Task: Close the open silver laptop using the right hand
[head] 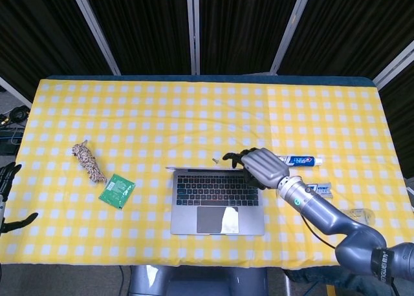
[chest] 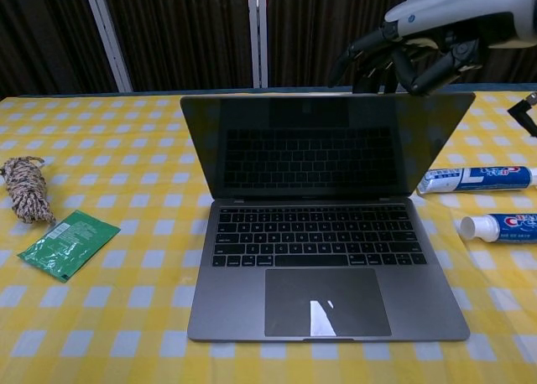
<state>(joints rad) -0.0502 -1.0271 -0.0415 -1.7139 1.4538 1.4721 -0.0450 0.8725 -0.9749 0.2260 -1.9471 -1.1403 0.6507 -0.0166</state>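
- Mid-close: right hand (chest: 419, 44), fingers curled, pressing laptop (chest: 323, 258) lid top edge at 1 o'clock, lid tilted forward.
- Next: push lid down flat onto keyboard.
- Left hand (head: 8, 196) at 9 o'clock, spread, idle.

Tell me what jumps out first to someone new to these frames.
The silver laptop at table centre, its lid tipped forward over the keyboard. The right hand sits on the lid's top right edge, fingers curled over it. Two toothpaste tubes lie to the laptop's right; a rope bundle and green packet lie left.

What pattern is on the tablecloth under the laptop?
Yellow and white checks on the tablecloth, clearest in the head view.
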